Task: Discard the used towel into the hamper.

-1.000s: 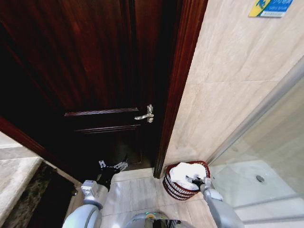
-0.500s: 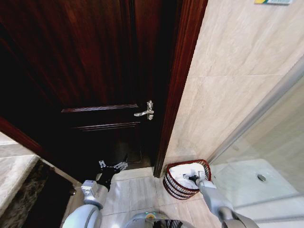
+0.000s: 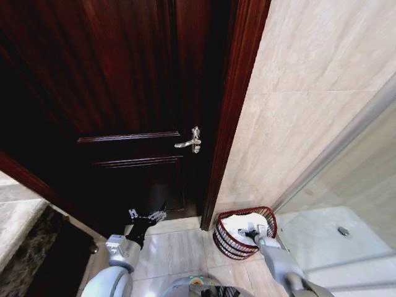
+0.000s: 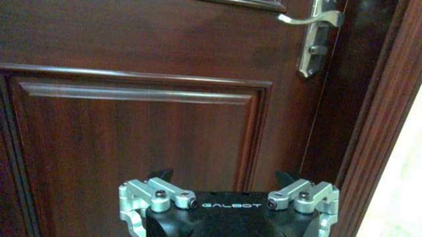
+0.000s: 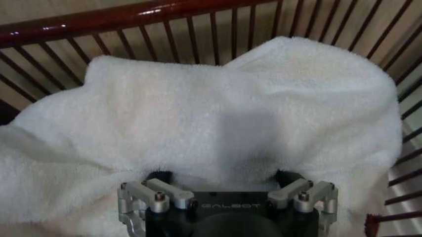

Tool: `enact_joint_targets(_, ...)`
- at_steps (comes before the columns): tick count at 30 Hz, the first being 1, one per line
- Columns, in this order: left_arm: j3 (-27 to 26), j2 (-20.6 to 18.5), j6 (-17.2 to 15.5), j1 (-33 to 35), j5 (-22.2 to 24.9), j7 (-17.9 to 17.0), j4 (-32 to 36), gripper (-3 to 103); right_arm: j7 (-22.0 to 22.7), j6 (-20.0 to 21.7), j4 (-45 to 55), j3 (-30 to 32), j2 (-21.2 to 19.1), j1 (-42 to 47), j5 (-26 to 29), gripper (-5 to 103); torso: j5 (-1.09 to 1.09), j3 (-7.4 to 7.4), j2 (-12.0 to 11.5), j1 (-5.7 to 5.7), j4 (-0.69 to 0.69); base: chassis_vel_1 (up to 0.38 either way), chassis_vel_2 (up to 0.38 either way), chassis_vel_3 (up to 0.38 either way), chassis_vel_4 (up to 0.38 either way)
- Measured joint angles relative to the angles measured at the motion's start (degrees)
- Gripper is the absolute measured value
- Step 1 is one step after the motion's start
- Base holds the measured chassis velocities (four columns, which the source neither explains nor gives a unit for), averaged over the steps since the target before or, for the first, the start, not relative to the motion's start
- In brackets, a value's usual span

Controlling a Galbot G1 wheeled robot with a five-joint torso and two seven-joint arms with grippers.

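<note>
The hamper [image 3: 226, 242] is a small reddish-brown wire basket on the tiled floor, in the corner between door frame and beige wall. The white towel [image 3: 237, 223] lies bunched inside it, below the rim. My right gripper [image 3: 247, 233] reaches down into the hamper from the near side. In the right wrist view the right gripper [image 5: 223, 176] is open, its fingertips [image 5: 158, 176] against the towel [image 5: 218, 108], with the hamper's rim and ribs [image 5: 99, 19] behind. My left gripper [image 3: 147, 217] hangs low by the door, open and empty [image 4: 224, 176].
A dark wooden door [image 3: 124, 86] with a silver lever handle [image 3: 189, 143] stands shut straight ahead, close to the left gripper. A glass shower partition [image 3: 352, 179] and a floor drain [image 3: 344, 231] lie to the right. A stone counter [image 3: 15, 223] edges the left.
The towel, heaped above the rim a second ago, now sits lower inside the hamper, and the right gripper has sunk with it. The view has tilted slightly. The left arm is unmoved.
</note>
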State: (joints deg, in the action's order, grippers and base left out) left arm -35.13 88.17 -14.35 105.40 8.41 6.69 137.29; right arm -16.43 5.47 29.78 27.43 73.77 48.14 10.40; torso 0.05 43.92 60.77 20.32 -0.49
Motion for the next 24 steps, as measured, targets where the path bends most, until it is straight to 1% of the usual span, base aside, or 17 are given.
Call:
enact_joint_targets(1, 0.0, 0.0, 0.0, 0.0, 0.0, 0.0, 0.0, 100, -0.03, -0.21, 2.88, -0.22, -0.7, 1.78, 0.32, 100, 0.0, -0.16, -0.31, -0.15, -0.01, 0.0, 0.0, 0.0, 0.0)
enact_joint_targets(2, 0.0, 0.0, 0.0, 0.0, 0.0, 0.0, 0.0, 100, -0.03, -0.21, 2.88, -0.22, -0.7, 1.78, 0.32, 100, 0.0, -0.16, -0.31, -0.15, -0.01, 0.0, 0.0, 0.0, 0.0)
enact_joint_targets(5, 0.0, 0.0, 0.0, 0.0, 0.0, 0.0, 0.0, 100, 0.26, 0.72, 13.41, -1.3, -3.19, 7.0, 2.88, 100, 0.0, -0.41, -0.79, -0.37, -0.05, 0.0, 0.0, 0.0, 0.0)
enact_joint_targets(6, 0.0, 0.0, 0.0, 0.0, 0.0, 0.0, 0.0, 100, 0.26, 0.72, 13.41, -1.3, -3.19, 7.0, 2.88, 100, 0.0, -0.41, -0.79, -0.37, -0.05, 0.0, 0.0, 0.0, 0.0)
enact_joint_targets(8, 0.0, 0.0, 0.0, 0.0, 0.0, 0.0, 0.0, 100, 0.76, 1.99, 20.48, -1.71, -4.83, 9.96, 4.99, 100, -0.02, -0.44, -0.82, -0.38, -0.04, 0.0, 0.0, 0.0, 0.0)
enact_joint_targets(9, 0.0, 0.0, 0.0, 0.0, 0.0, 0.0, 0.0, 100, 0.76, 1.99, 20.48, -1.71, -4.83, 9.96, 4.99, 100, -0.02, -0.44, -0.82, -0.38, -0.04, 0.0, 0.0, 0.0, 0.0)
enact_joint_targets(11, 0.0, 0.0, 0.0, 0.0, 0.0, 0.0, 0.0, 100, 1.49, 3.48, 27.08, -1.62, -6.21, 12.64, 6.38, 100, -0.02, -0.43, -0.8, -0.37, -0.03, 0.0, 0.0, 0.0, 0.0)
enact_joint_targets(12, 0.0, 0.0, 0.0, 0.0, 0.0, 0.0, 0.0, 100, 1.84, 4.01, 29.94, -1.45, -6.79, 13.92, 6.74, 100, -0.07, -0.4, -0.76, -0.35, -0.03, 0.0, 0.0, 0.0, 0.0)
enact_joint_targets(13, 0.0, 0.0, 0.0, 0.0, 0.0, 0.0, 0.0, 100, 1.84, 4.01, 29.94, -1.45, -6.79, 13.92, 6.74, 100, -0.07, -0.4, -0.76, -0.35, -0.03, 0.0, 0.0, 0.0, 0.0)
enact_joint_targets(16, 0.0, 0.0, 0.0, 0.0, 0.0, 0.0, 0.0, 100, 2.66, 5.12, 37.73, -0.7, -8.1, 17.89, 7.53, 100, -0.04, -0.34, -0.62, -0.29, -0.02, 0.0, 0.0, 0.0, 0.0)
enact_joint_targets(17, 0.0, 0.0, 0.0, 0.0, 0.0, 0.0, 0.0, 100, 2.66, 5.12, 37.73, -0.7, -8.1, 17.89, 7.53, 100, -0.04, -0.34, -0.62, -0.29, -0.02, 0.0, 0.0, 0.0, 0.0)
enact_joint_targets(20, 0.0, 0.0, 0.0, 0.0, 0.0, 0.0, 0.0, 100, 3.89, 5.78, 45.63, 0.81, -8.88, 23.15, 8.48, 100, -0.04, -0.28, -0.51, -0.24, -0.04, 0.0, 0.0, 0.0, 0.0)
enact_joint_targets(21, 0.0, 0.0, 0.0, 0.0, 0.0, 0.0, 0.0, 100, 3.89, 5.78, 45.63, 0.81, -8.88, 23.15, 8.48, 100, -0.04, -0.28, -0.51, -0.24, -0.04, 0.0, 0.0, 0.0, 0.0)
enact_joint_targets(24, 0.01, 0.0, 0.0, 0.0, 0.0, 0.0, 0.0, 100, 6.04, 5.83, 55.12, 3.62, -8.89, 29.29, 9.58, 100, -0.06, -0.22, -0.39, -0.19, -0.03, 0.0, 0.0, 0.0, 0.0)
